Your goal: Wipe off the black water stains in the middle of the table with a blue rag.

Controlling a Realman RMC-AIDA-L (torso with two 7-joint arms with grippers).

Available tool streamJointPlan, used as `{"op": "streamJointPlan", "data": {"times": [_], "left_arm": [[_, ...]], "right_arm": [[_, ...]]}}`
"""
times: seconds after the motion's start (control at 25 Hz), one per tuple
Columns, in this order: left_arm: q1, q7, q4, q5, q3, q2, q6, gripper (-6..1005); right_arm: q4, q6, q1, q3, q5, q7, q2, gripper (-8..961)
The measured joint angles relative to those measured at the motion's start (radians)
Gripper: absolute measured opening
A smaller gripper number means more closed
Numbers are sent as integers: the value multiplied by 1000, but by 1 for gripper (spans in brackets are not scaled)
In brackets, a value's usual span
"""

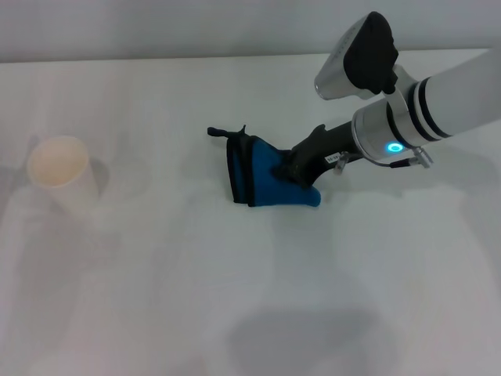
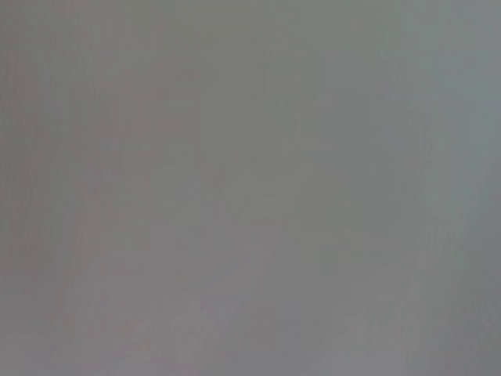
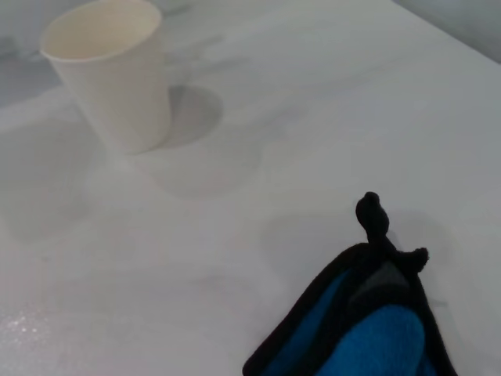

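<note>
1. The right gripper presses down on the blue rag near the middle of the white counter, its dark fingers closed onto the cloth — the rag lies crumpled under them, its black loop trailing toward the cup's side.
2. No black water stain shows anywhere on the counter; only faint greyish smears mark the surface around the rag, so I judge the wiping step to be in hand and close to finished.
3. A white paper cup stands upright, well apart from the rag, toward the robot's left.
4. The left gripper is not in view — its wrist view gives only a blank grey surface.
5. The next move probably calls for opening the right gripper to let go of the rag, then drawing the arm back.
</note>
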Motion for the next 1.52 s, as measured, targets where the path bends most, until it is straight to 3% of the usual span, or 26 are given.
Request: {"op": "streamJointPlan", "data": {"times": [0.28, 0.48, 0.76, 0.92, 1.12, 1.28, 1.52], "left_arm": [[0, 0, 0, 0, 0, 0, -5, 875], [-1, 0, 0, 0, 0, 0, -6, 875], [1, 0, 10, 0, 0, 0, -4, 875], [0, 0, 10, 0, 0, 0, -4, 876], [0, 0, 12, 0, 0, 0, -2, 875], [1, 0, 12, 0, 0, 0, 0, 876], [2, 0, 12, 0, 0, 0, 2, 876]], "right_arm": [[-1, -27, -11, 1, -5, 9, 2, 122], [-55, -49, -51, 1, 0, 16, 3, 371], [-223, -48, -174, 88, 41, -8, 7, 526], [-237, -39, -236, 177, 207, -102, 5, 614], [-188, -3, -316, 286, 548, -278, 5, 826], [-53, 40, -345, 380, 811, -374, 6, 843], [250, 244, -349, 596, 1087, -704, 8, 848]]}}
